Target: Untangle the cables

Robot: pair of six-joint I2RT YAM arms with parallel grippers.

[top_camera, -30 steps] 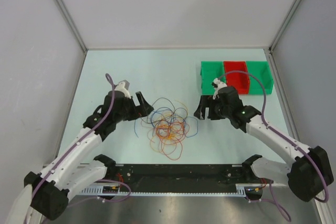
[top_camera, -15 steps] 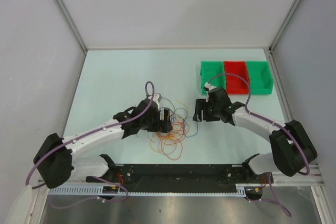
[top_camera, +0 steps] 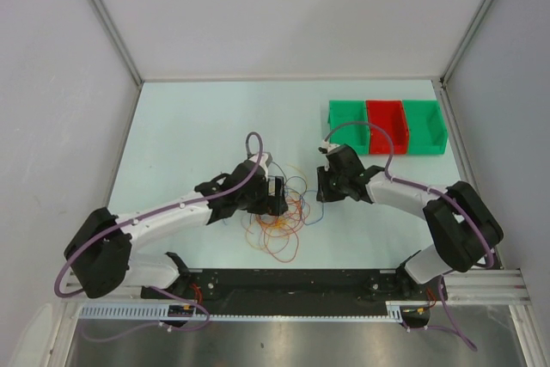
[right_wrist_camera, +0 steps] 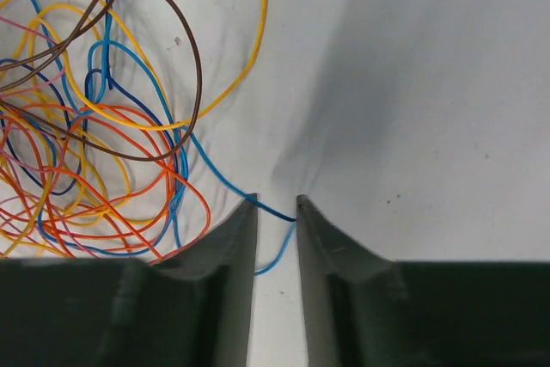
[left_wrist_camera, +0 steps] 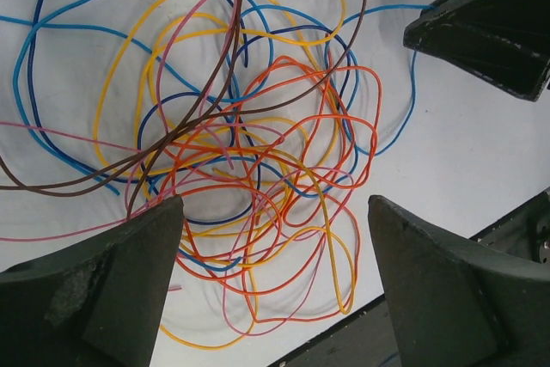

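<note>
Cables (left_wrist_camera: 258, 178): light, limp, springy, snag-prone; best taken on a free outer loop. Left fingers (left_wrist_camera: 112, 290) wide apart over them, empty. Right fingers (right_wrist_camera: 232, 247) narrowed astride blue strand (right_wrist_camera: 273, 212), not pinching.

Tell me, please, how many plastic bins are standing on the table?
3, in a row at the far right of the table: the left green bin, the red bin in the middle, and the right green bin. None appears hidden.
</note>
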